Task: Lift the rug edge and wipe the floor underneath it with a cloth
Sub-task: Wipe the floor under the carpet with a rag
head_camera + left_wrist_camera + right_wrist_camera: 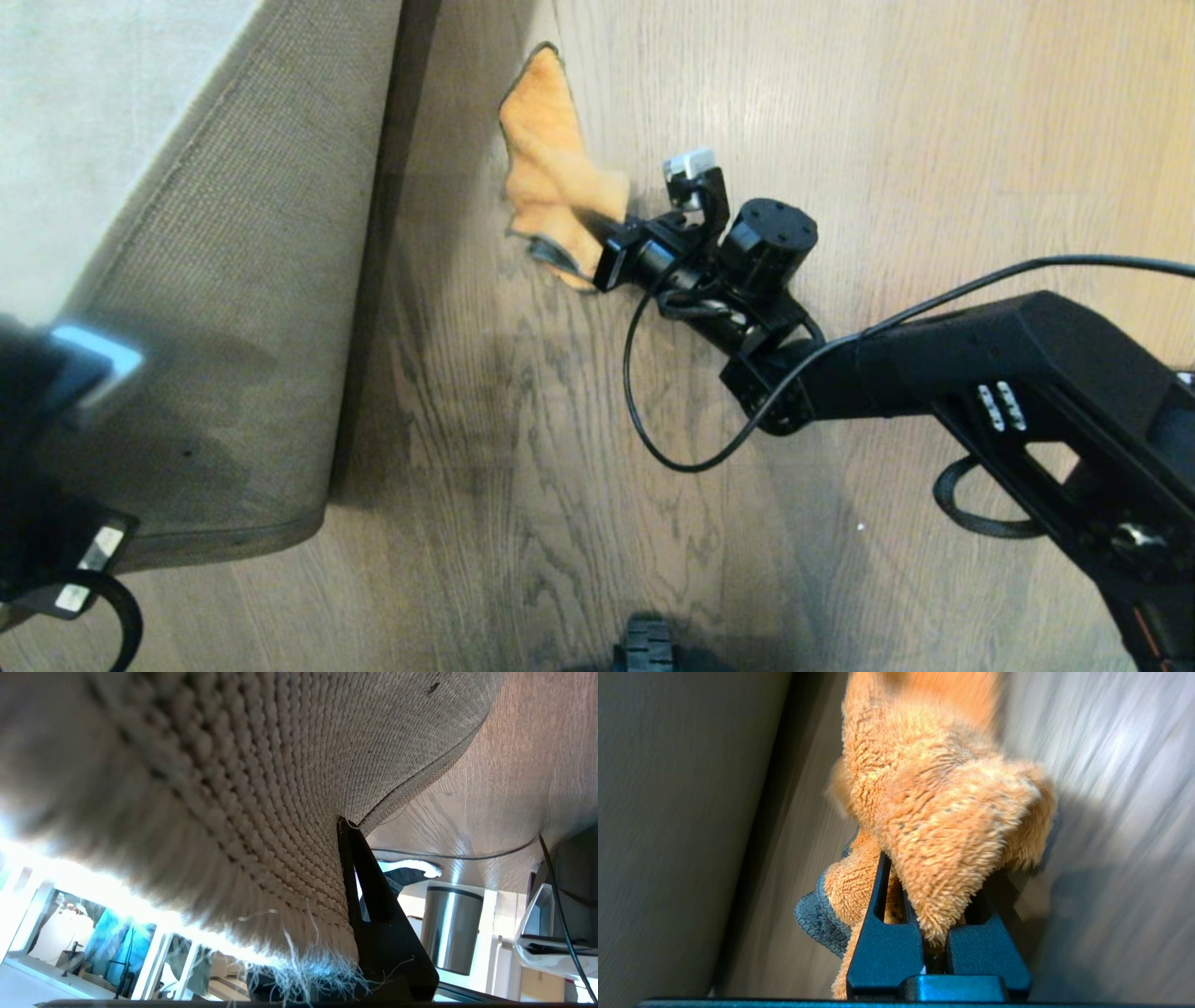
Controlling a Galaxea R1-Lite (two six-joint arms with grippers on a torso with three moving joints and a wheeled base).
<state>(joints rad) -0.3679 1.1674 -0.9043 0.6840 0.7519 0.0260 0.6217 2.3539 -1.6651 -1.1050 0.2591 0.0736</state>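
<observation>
One rug edge up, one cloth down on the boards!

We see the left gripper point(348, 868) clamped on the pale grey rug edge point(233, 308), its tan mesh backing turned up. The right gripper point(588, 252) is pinched tight on the single fuzzy orange-yellow cloth point(551, 177), pressed onto the brown wood-grain floor point(840, 121) just beside the lifted border.

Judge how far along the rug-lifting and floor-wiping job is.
Done: the left gripper is shut on the pale grey rug edge, folded up with its tan mesh backing showing. In hand: the right gripper is shut on the fuzzy orange cloth, which lies on the brown wood-grain floor beside the fold. Left: finishing wiping, lowering the rug.
</observation>
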